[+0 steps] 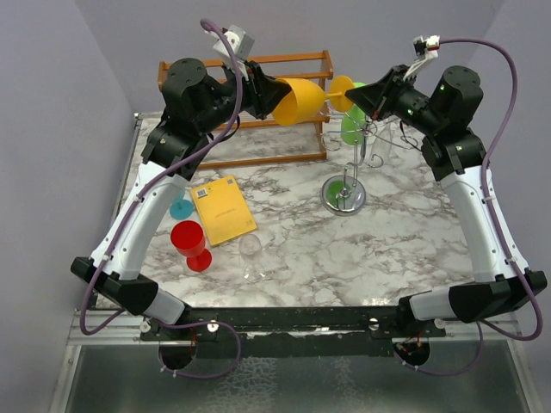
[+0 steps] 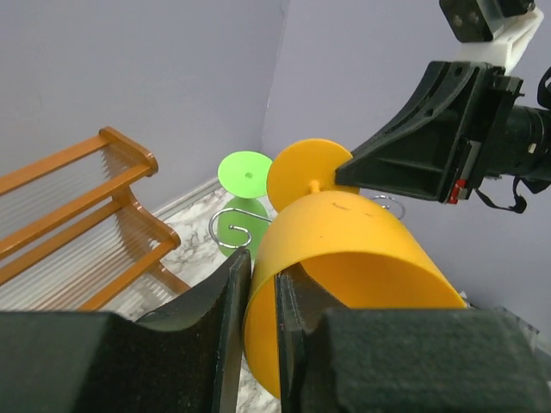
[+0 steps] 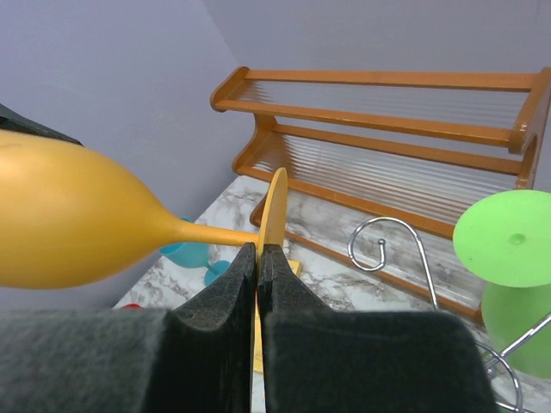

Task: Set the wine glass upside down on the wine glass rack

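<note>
While the top view counts five stemmed glasses, only the opaque yellow wine glass [image 1: 303,101] is aloft, lying sideways just left of the top of the silver wire rack with round disc base [image 1: 343,196]. A green glass [image 1: 352,129] hangs inverted on that rack. A red glass [image 1: 188,241], a teal glass [image 1: 181,208] and a clear glass [image 1: 250,249] stand well left of it.

Left wrist view: the left gripper [image 2: 261,284] pinches the bowl's rim wall.

Right wrist view: the right gripper [image 3: 258,258] clamps the foot disc, and the bowl's mouth is cut off.

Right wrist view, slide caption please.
Sideways yellow plastic wine glass, its round foot pinched by the right jaws; green plastic glass hangs on the silver wire rack.
</note>
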`<state>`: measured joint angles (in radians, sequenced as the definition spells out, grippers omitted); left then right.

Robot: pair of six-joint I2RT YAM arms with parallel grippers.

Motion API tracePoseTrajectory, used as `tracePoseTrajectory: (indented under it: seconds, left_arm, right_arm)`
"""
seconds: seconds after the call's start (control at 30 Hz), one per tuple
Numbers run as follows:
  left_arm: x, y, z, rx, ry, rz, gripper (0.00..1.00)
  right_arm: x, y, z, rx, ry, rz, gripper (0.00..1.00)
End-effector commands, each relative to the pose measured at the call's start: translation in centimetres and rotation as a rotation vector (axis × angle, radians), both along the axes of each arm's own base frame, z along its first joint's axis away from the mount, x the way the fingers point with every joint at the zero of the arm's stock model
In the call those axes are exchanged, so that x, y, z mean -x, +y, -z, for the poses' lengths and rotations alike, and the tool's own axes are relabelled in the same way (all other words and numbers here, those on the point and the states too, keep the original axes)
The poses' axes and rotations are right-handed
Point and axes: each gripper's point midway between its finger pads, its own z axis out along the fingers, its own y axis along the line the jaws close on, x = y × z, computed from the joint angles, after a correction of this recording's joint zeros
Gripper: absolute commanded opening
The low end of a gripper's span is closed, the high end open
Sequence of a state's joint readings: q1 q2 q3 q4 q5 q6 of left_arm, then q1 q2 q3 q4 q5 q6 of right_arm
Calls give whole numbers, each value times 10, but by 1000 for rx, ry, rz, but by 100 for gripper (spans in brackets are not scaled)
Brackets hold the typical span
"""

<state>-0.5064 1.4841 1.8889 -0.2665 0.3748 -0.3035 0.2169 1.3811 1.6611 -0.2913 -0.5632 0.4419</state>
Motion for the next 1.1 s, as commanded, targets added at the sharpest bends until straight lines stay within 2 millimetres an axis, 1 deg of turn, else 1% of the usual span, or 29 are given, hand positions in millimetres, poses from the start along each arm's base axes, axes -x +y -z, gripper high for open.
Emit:
tracePoseTrajectory:
  seconds: [0.0, 0.23, 0.43, 0.5, 0.6, 0.7, 0.8, 0.93, 1.07]
  left_arm:
    - [14, 6, -12, -3, -65, 4, 24]
    - [25, 12, 2, -49, -68, 13, 43]
    - [29, 32, 7, -146, -128, -64, 54]
    - [30, 41, 8, -183, -153, -96, 57]
    - [30, 52, 11, -232, -175, -143, 63]
    - [33, 62, 18, -277, -183, -174, 68]
    - [32, 71, 31, -321, -173, -206, 74]
    - [29, 80, 48, -383, -164, -242, 83]
    - [30, 85, 58, -422, -163, -248, 92]
  right_arm:
    - [-6, -14, -11, 32, -63, 102, 1]
    - [-8, -35, -33, 80, -153, 203, 1]
    - [-4, -60, -52, 171, -268, 314, 1]
    - [-2, -70, -62, 208, -316, 363, 1]
    - [5, -88, -82, 265, -390, 449, 1]
    - [17, -110, -104, 332, -462, 557, 1]
    - [31, -139, -116, 413, -513, 678, 1]
    - [49, -180, -117, 547, -534, 839, 1]
    - [76, -227, -117, 677, -531, 1020, 1]
